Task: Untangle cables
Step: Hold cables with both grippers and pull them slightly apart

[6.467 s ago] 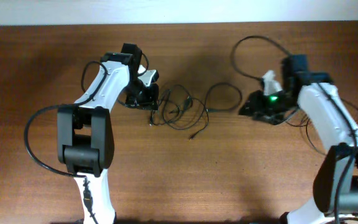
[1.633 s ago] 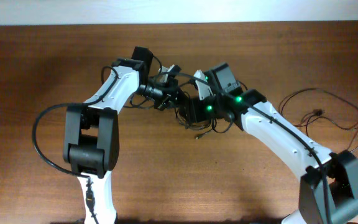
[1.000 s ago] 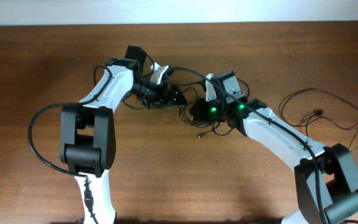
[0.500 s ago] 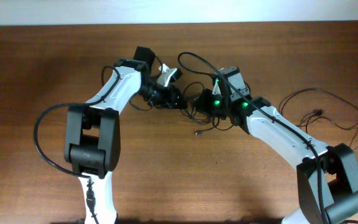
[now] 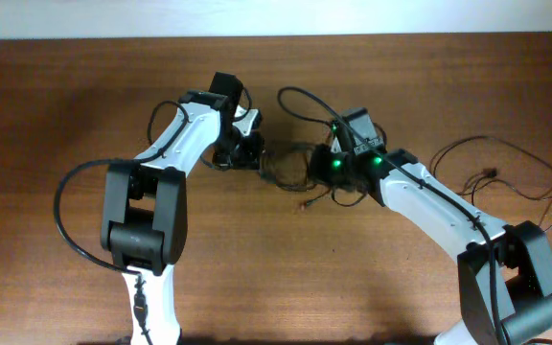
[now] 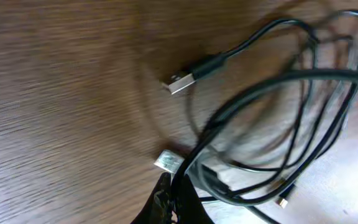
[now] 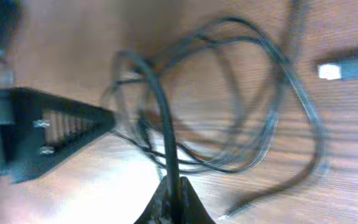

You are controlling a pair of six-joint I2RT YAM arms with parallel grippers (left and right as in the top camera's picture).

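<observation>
The cables [image 5: 290,171] form a loose black bundle on the wooden table between my two arms. My left gripper [image 5: 255,155] is at the bundle's left side and is shut on one black strand [image 6: 194,155]. A USB plug [image 6: 180,83] and a second silver plug [image 6: 166,162] lie just beyond its tips [image 6: 176,198]. My right gripper [image 5: 320,169] is at the bundle's right side, shut on another black strand [image 7: 166,130] that rises straight from its fingers [image 7: 174,200]. Loops of the cables [image 7: 247,124] spread out ahead of it, blurred.
A separate thin wire [image 5: 492,172] lies in wide loops at the table's right edge. A USB plug [image 7: 331,71] rests at the right of the right wrist view, and my left gripper's black frame [image 7: 48,134] shows at its left. A pale wall runs along the back.
My left gripper has shut on a strand at the bundle's left side and shifted slightly left. Over several seconds my right arm came in from the right to the bundle.
</observation>
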